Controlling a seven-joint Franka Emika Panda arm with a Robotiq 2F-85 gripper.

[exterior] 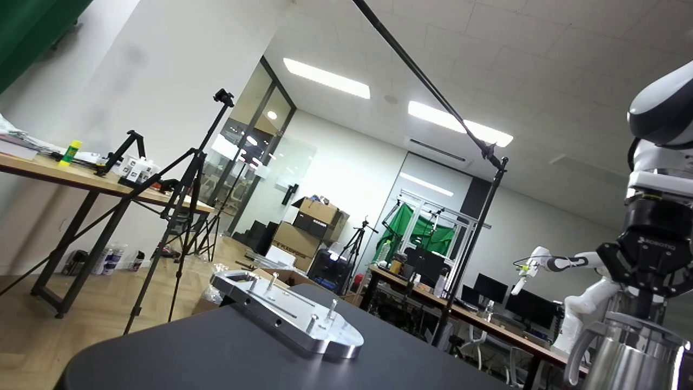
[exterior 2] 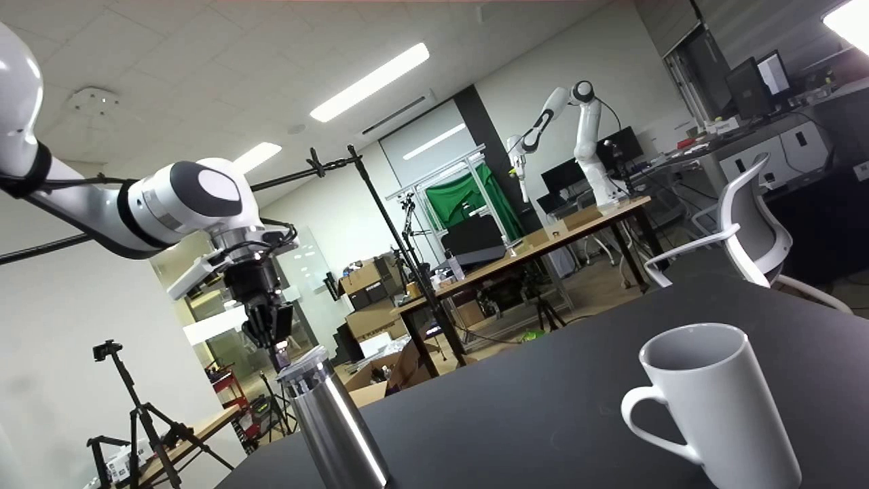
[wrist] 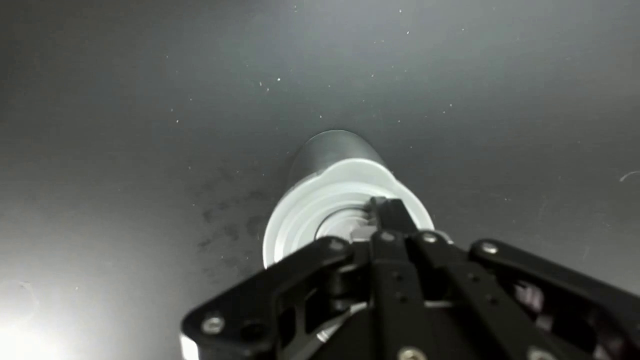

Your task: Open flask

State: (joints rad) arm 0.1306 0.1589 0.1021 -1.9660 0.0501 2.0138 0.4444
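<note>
The flask stands upright on the black table, its brushed-steel body showing at the lower right of an exterior view [exterior: 633, 360] with a grey handle. Its steel body also shows in an exterior view [exterior 2: 339, 428] and, from above, in the wrist view [wrist: 332, 147]. Its lid [wrist: 295, 220] looks pale grey with a round recess in the middle. My gripper [exterior: 644, 306] points down at the lid. In the wrist view its fingertips [wrist: 392, 212] are together over the lid, beside the recess. I see nothing between them. Whether they touch the lid is hard to tell.
A white mug [exterior 2: 719, 407] stands on the black table [exterior 2: 529, 380]. A silver metal plate with short posts [exterior: 292, 311] lies near the table's edge in an exterior view. A black pole [exterior: 471, 254] stands beyond the table. Another white robot arm [exterior 2: 590, 146] is in the background.
</note>
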